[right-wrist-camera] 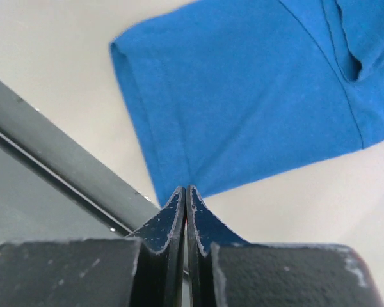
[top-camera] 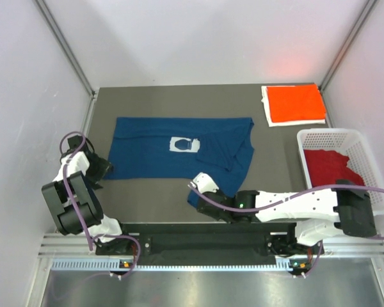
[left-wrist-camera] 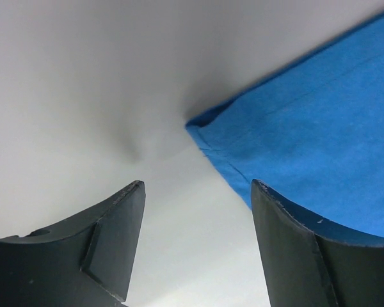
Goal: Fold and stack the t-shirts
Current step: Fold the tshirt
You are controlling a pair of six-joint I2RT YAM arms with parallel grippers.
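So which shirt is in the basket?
The dark red shirt, bunched in the white basket. The blue shirt lies spread on the table; the orange shirt is folded flat.

Bends the left arm [top-camera: 73, 198] up and back at the near left, with the left gripper [top-camera: 105, 168] pointed low and inward, fingers [left-wrist-camera: 115, 224] spread wide apart. Stretches the right arm [top-camera: 294, 204] low and leftward in front of the bases, with the right gripper [top-camera: 195, 184] at its end, fingers [right-wrist-camera: 169, 220] pressed flat together.
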